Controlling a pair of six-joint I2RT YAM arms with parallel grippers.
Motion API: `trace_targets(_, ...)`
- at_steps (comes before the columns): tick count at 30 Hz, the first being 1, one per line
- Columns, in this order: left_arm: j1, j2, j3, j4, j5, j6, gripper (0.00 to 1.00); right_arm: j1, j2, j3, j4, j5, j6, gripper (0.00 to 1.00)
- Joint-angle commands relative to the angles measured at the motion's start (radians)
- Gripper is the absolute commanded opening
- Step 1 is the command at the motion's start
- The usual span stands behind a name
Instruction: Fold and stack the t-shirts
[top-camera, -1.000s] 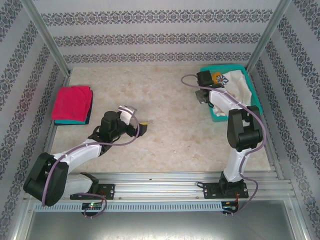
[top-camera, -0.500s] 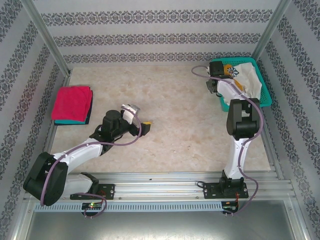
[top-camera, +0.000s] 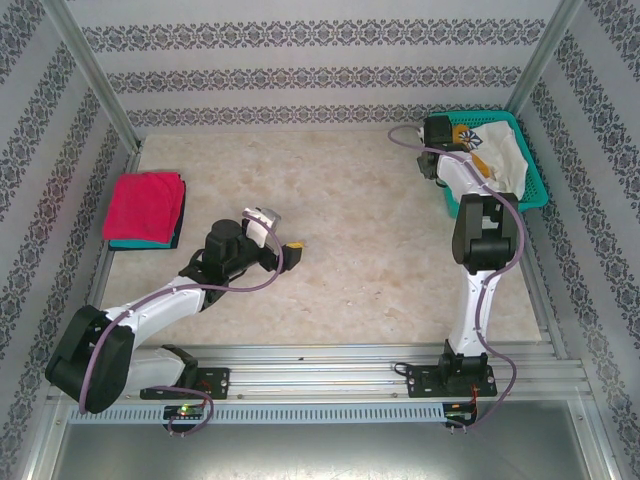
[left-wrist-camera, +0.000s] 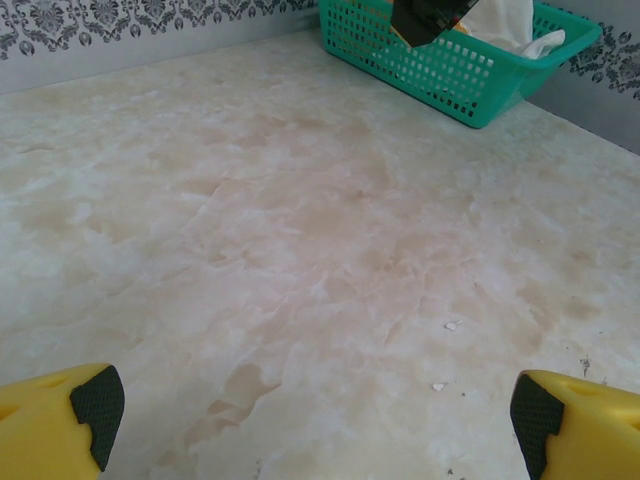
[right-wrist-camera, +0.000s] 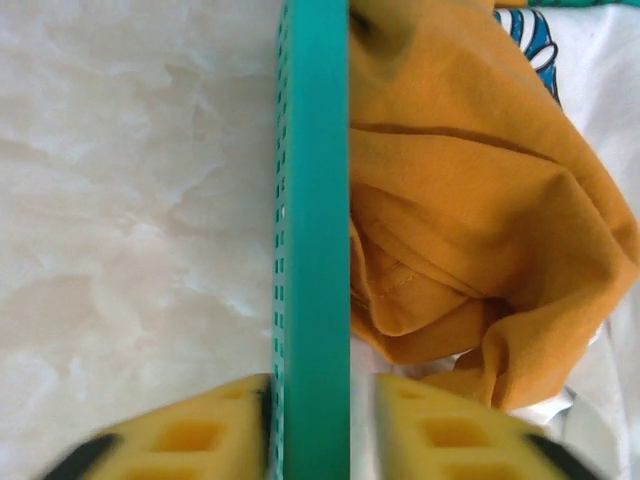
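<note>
- The teal lattice basket (top-camera: 533, 180) has been shoved from further in on the tabletop (top-camera: 340, 200) to the far right corner. It has also turned, so its long sides now seem to run roughly along the right wall.
- The right tool (right-wrist-camera: 322, 425) dragged it there by the near-left rim (right-wrist-camera: 312, 200). Its yellow fingers now sit one on each side of that rim, loosened, with a sliver of gap on the inner side, so it is no longer clamped.
- My reading is that the basket has been parked out of the way, leaving the middle of the tabletop bare for folding. The next shirt has yet to be lifted out.
- The mustard-orange t-shirt (right-wrist-camera: 470, 230) lies crumpled inside the basket just beyond the rim, bunched in folds. No collar, hem or long axis can be made out.
- A white garment with a blue print (right-wrist-camera: 610, 90) lies beside and under it.
- The magenta t-shirt (top-camera: 145, 205) rests folded on a teal t-shirt (top-camera: 140, 243) at the far left. The stack is near-square and slightly skewed to the tabletop edge.
- The left tool (left-wrist-camera: 314, 408) hovers over bare marble-patterned surface with its fingers spread wide, holding nothing.
</note>
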Motion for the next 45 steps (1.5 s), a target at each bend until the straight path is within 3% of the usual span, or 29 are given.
trace_targets(1,-0.023,-0.009,0.027,0.016,-0.009,0.003,1.00,-0.006,-0.117,-0.028,0.037,-0.071,0.073,0.57)
trace_targets(4,-0.045,-0.010,0.036,0.004,-0.012,0.032,1.00,-0.019,-0.213,-0.108,0.104,-0.164,0.174,0.69)
trace_targets(8,-0.079,0.000,0.054,0.001,0.001,0.070,1.00,-0.067,-0.256,-0.162,0.159,-0.288,0.304,0.73)
trace_targets(19,-0.163,0.063,0.111,-0.005,0.026,0.125,1.00,-0.181,-0.039,0.025,0.059,-0.400,0.445,0.61)
trace_targets(21,-0.173,0.071,0.113,0.001,0.024,0.121,1.00,-0.187,0.001,0.061,0.048,-0.398,0.437,0.48)
trace_targets(24,-0.186,0.080,0.124,-0.001,0.020,0.109,1.00,-0.190,0.021,0.103,0.020,-0.385,0.420,0.07)
trace_targets(25,-0.190,0.079,0.124,-0.001,0.019,0.106,1.00,-0.189,0.003,0.096,0.023,-0.384,0.419,0.00)
trace_targets(28,-0.197,0.086,0.120,0.011,0.015,0.097,1.00,-0.170,-0.100,0.014,0.094,-0.367,0.416,0.00)
trace_targets(32,-0.202,0.102,0.127,0.015,0.013,0.101,1.00,-0.114,-0.286,-0.128,0.201,-0.247,0.368,0.00)
trace_targets(37,-0.203,0.098,0.137,0.012,-0.002,0.123,1.00,-0.079,-0.498,-0.265,0.312,-0.218,0.356,0.00)
trace_targets(45,-0.203,0.105,0.140,0.033,0.008,0.124,1.00,0.022,-0.735,-0.301,0.378,-0.183,0.297,0.00)
